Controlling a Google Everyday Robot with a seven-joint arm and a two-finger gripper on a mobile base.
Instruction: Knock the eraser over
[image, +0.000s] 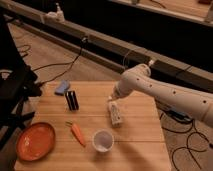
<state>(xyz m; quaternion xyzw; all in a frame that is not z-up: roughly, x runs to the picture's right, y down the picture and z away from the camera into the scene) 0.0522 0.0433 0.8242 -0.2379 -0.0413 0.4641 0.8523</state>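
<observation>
Since the whole job is tipping that small near-black rectangular eraser (72, 100), the thing you want to lock onto is where it sits relative to the gripper (112, 98). The eraser is standing on end on the pale wooden surface (140, 150), long axis pointing up, toward the back-left part of the top, just in front of a flat light-blue piece (62, 87). Your gripper is at the end of the white arm (150, 87) reaching in from the right, hanging just above the cap end of a white bottle (115, 112) lying on its side near the middle. So the eraser is off to the gripper's picture-left, at about the same depth, with bare wood between them. Honestly you can't tell from this view whether the gripper is spread or pressed together. My guess is you need a low sideways sweep leftward that catches the eraser's upper half, so it topples instead of sliding. Watch the bottle under you. The orange carrot (77, 133), white paper cup (103, 140) and round orange plate (35, 141) sit nearer the front, out of that line.
</observation>
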